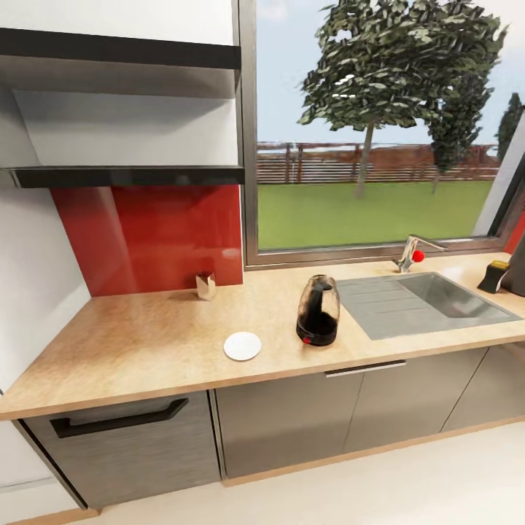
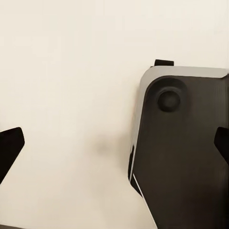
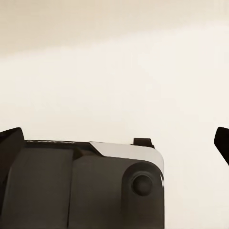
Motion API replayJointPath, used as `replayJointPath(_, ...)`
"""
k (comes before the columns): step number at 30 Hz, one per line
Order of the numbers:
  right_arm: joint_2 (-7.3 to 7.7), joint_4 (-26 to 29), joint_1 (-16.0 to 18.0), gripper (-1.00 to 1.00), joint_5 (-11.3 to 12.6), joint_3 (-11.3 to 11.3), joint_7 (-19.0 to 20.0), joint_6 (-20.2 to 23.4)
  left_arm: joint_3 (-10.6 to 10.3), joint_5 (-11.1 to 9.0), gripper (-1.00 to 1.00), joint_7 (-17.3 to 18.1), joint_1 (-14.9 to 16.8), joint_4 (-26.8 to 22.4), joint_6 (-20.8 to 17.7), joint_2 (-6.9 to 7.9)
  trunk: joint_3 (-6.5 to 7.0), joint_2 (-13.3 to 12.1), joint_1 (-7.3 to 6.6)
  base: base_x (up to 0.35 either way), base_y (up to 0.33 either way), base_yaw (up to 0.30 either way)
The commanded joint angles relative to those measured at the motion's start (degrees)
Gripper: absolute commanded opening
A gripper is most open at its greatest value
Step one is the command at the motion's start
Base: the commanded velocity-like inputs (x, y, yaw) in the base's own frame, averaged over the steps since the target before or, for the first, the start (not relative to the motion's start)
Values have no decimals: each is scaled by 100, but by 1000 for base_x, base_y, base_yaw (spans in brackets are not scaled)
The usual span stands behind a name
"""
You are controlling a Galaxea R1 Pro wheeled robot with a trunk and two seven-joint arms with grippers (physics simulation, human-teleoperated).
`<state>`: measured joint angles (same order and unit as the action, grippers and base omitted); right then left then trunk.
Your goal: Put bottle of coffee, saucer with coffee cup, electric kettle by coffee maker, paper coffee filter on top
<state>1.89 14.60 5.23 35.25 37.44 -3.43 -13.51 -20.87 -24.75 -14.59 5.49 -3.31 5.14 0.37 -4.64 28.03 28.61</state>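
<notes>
On the wooden countertop (image 1: pixel 146 343) stands a glass electric kettle (image 1: pixel 318 310) with a dark base and a red switch, just left of the sink. A white saucer (image 1: pixel 242 345) lies flat to the kettle's front left. A small brown paper item (image 1: pixel 206 286), possibly the coffee filter, sits by the red backsplash. At the far right a dark object (image 1: pixel 517 268), cut off by the frame edge, may be the coffee maker. My left gripper (image 2: pixel 114 145) and right gripper (image 3: pixel 117 143) are both open and empty, hanging over the pale floor.
A steel sink (image 1: pixel 423 302) with a faucet (image 1: pixel 412 255) takes up the counter's right part. A small black and yellow item (image 1: pixel 497 276) stands beside the dark object. Two dark wall shelves (image 1: pixel 124 175) hang at the upper left. The robot's dark base (image 2: pixel 186 152) lies under the grippers.
</notes>
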Motion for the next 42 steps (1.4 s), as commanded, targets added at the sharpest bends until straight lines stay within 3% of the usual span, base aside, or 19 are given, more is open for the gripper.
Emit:
replayJointPath(1, 4, 7, 4, 100, 36, 50, -35, -12, -49, -53, 100, -15, 3, -2, 13, 3, -12, 10, 3, 0, 0, -2)
replayJointPath(15, 31, -45, 4, 100, 0, 48, 15, -11, -49, -16, 100, -15, 0, 15, 13, 20, -12, 10, 3, 0, 0, 0)
replayJointPath(17, 30, -58, 4, 100, -13, -61, 31, -8, -49, -9, 100, -13, -2, 21, 13, 33, -12, 10, 3, 0, 0, 0)
replayJointPath(19, 25, -96, 4, 100, -115, -489, 48, 0, -49, -1, 100, -10, 1, 18, 13, 36, -12, 10, 3, 0, 0, 0)
replayJointPath(20, 24, -116, 4, 100, -291, -855, 53, 2, -49, 0, 100, -13, -1, 17, 13, 33, -12, 10, 3, 0, 0, 0)
replayJointPath(21, 23, -172, 4, 100, -1052, -1677, 58, 1, -49, -2, 100, -12, 2, 16, 13, 28, -12, 10, 3, 0, 0, 0)
replayJointPath(22, 19, -201, 4, 100, -1577, -2038, 60, -3, -49, -3, 100, -14, 1, 16, 13, 27, -12, 10, 3, 0, 0, 0)
replayJointPath(23, 14, -215, 4, 100, -1852, -2200, 58, -5, -49, -3, 100, -15, 2, 15, 13, 26, -12, 10, 3, 0, 0, 0)
replayJointPath(24, -1, -246, 4, 100, -2398, -2485, 57, -7, -49, -3, 100, -14, 0, 15, 13, 25, -12, 10, 3, 0, 0, 0)
replayJointPath(25, -31, -314, 4, 100, -3243, -3002, 55, -10, -49, -9, 100, -13, -2, 19, 13, 29, -12, 10, 3, 0, 0, 0)
replayJointPath(26, -46, -343, 4, 100, -3565, -3387, 54, -11, -49, -6, 100, -13, -3, 18, 13, 31, -12, 10, 3, 0, 0, -14)
replayJointPath(27, -56, -346, 4, 100, -3688, -3572, 52, -11, -49, -4, 100, -15, 0, 17, 13, 32, -12, 10, 3, 0, 0, -84)
replayJointPath(30, -109, -350, 4, 100, -3853, -3816, 48, -11, -49, -4, 100, -15, 1, 16, 13, 31, -12, 10, 3, 0, 0, -177)
replayJointPath(42, -147, -359, 4, 100, -3911, -3902, 39, -11, -49, 1, 100, -15, 0, 15, 13, 32, -12, 10, 3, 0, 0, -261)
